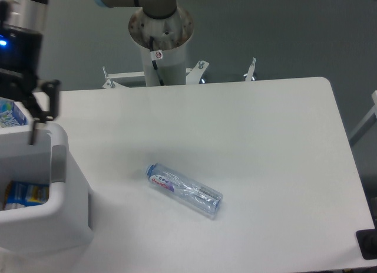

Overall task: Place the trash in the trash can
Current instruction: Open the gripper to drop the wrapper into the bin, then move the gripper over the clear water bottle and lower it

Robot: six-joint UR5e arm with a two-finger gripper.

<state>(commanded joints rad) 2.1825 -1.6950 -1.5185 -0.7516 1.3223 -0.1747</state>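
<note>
One bottle, one wrapper

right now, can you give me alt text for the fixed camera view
A crushed clear plastic bottle lies on its side near the middle of a white table. At the left edge, a snack wrapper lies inside a white trash can, with the robot's gripper just above its rim.

Grey-white arm base column with rusty flange, small red-white sticker, black cable. Gripper: black body, blue lit LED, silver wrist band above, black fingers.
</note>
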